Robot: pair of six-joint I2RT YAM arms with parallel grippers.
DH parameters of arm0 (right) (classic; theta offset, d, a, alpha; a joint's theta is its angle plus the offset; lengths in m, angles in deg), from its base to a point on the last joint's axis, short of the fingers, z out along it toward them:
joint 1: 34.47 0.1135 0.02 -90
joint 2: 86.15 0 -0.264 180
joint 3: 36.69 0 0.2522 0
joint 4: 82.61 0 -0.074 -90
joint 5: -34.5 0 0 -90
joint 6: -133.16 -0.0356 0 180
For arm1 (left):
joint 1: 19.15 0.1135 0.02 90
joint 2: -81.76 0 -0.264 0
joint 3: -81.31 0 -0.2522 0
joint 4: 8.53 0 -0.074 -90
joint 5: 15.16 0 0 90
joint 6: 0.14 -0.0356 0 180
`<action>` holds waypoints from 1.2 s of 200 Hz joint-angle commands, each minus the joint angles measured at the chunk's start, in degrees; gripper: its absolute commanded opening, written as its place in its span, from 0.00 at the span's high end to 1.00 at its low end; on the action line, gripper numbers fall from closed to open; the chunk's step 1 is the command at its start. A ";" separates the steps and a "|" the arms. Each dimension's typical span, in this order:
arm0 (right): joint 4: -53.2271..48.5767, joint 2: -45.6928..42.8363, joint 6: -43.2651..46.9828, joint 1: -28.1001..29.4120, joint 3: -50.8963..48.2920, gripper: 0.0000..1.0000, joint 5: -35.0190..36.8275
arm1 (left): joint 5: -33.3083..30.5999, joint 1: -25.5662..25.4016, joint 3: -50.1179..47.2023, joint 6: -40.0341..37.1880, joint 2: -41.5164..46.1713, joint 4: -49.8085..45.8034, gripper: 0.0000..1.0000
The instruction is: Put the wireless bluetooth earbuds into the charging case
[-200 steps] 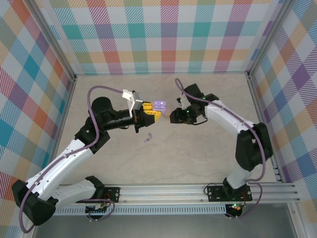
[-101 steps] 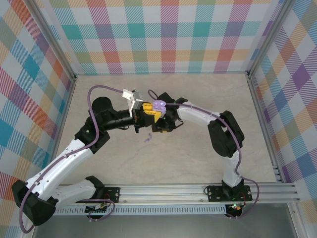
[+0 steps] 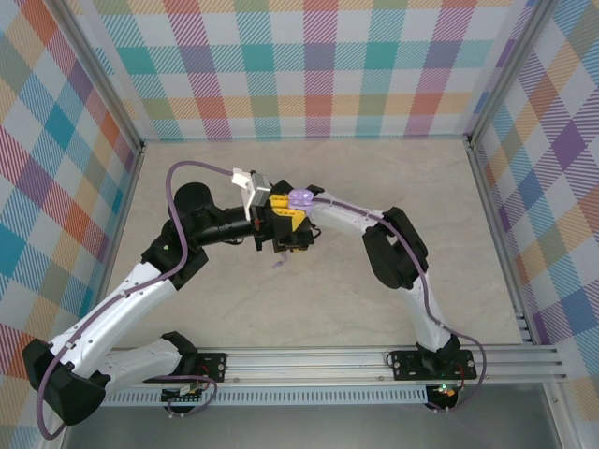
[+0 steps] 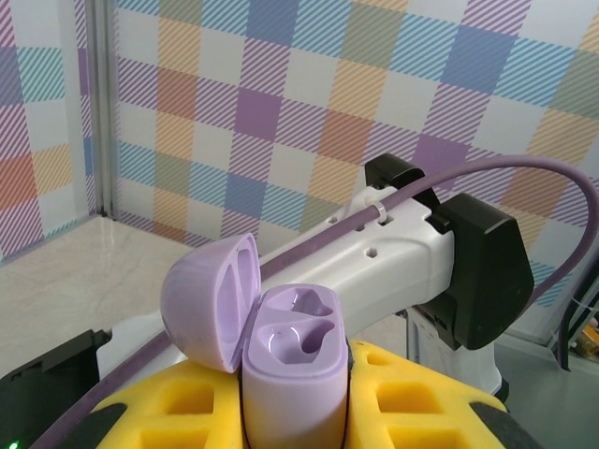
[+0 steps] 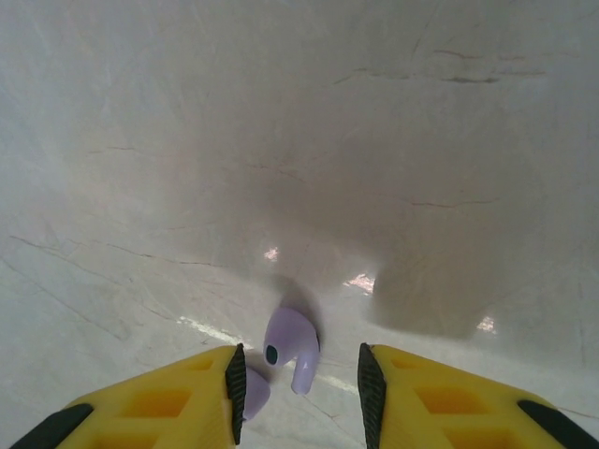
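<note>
From where I stand, the whole thing turns on the lilac earbud (image 5: 290, 344) and the right gripper (image 5: 299, 388) above it; the earbud lies flat on the table (image 3: 374, 168), a little left of the middle and somewhat toward the near edge (image 3: 278, 262); in the right wrist view it sits straight ahead between the two yellow fingers (image 5: 168, 402), closer to the left one, where a rounded bit of a second earbud is at or just beside the black pad, though I cannot tell if they touch; the jaws are parted and nothing is pinched yet; the stem runs roughly along the line of the fingers, not across it, so I judge that closing would squeeze its narrow width, which suits a pick; the right arm is plainly the nearer one, since the left gripper (image 4: 295, 402) is clamped on the lilac case (image 4: 295, 360), holding it upright off the table with the lid (image 4: 211, 299) swung open to one side and both wells bare; seen from above, the case (image 3: 300, 198) hangs just beyond the earbud toward the far edge, so the carry to it looks short; no brand, label or lettering is readable on the case, the earbud or the arms.
</note>
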 commanded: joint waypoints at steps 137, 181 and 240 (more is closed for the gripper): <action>-11.52 7.94 -0.61 3.02 9.05 0.70 8.53 | 0.46 0.70 -0.31 0.29 -0.20 -0.07 0.85; -11.67 7.24 -0.67 3.05 7.62 0.76 9.90 | 0.23 0.75 -0.40 0.47 -0.32 0.00 0.85; -8.82 2.61 -0.25 0.55 1.75 0.82 10.83 | -0.49 0.70 -0.43 0.47 -0.39 -0.41 0.85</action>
